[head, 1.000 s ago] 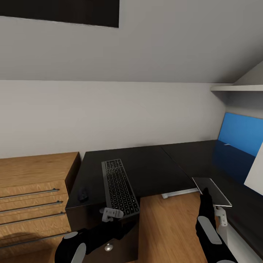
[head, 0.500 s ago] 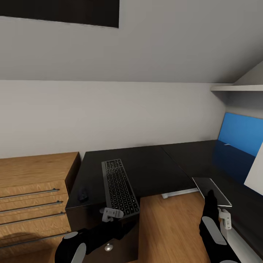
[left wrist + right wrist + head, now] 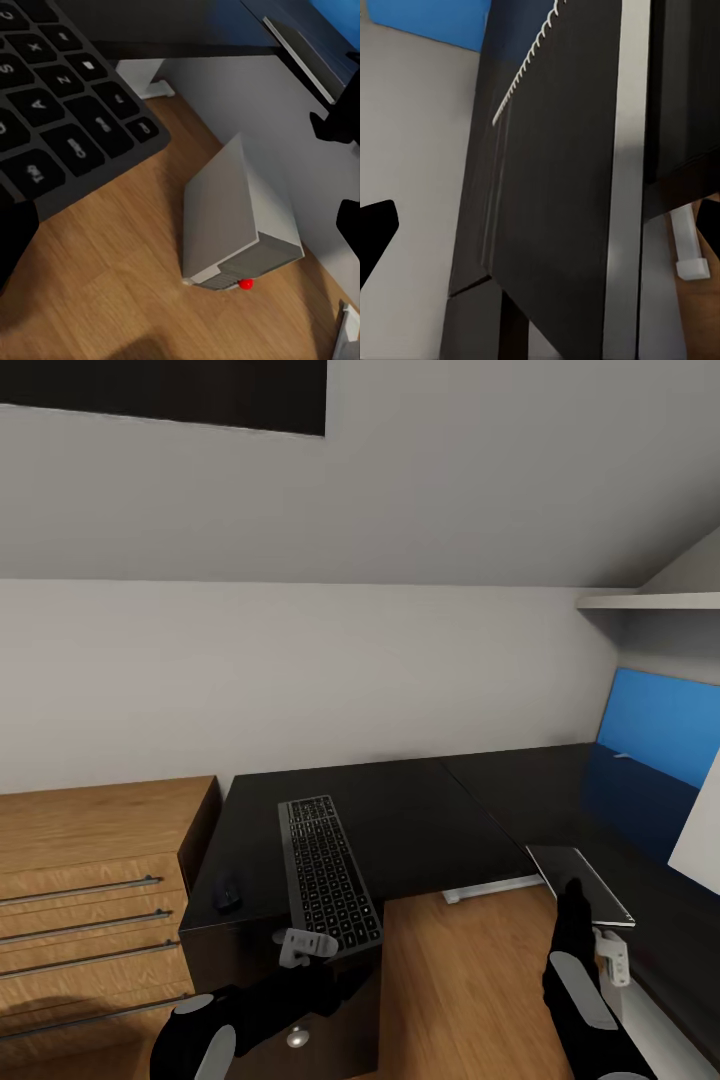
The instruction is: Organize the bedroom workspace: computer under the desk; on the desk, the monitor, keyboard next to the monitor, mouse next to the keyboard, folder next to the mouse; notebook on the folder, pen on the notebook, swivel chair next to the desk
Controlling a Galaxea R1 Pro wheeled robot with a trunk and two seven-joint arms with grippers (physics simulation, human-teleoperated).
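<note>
Right gripper (image 3: 575,895), jaws spread wide, is nudging from 5 o'clock toward 4 o'clock, and I am now lining it up with the thin dark-grey notebook (image 3: 580,878) overhanging the glossy black desk (image 3: 420,820), so the pick-up looks close but is not yet made. Left gripper (image 3: 305,943) is hovering, also spread, at the near end of the slim black-keyed keyboard (image 3: 328,870), with the small black mouse (image 3: 228,893) at its 9 o'clock. I am seeing the light-wood chest's drawers (image 3: 80,920) shut, their contents hidden.
</note>
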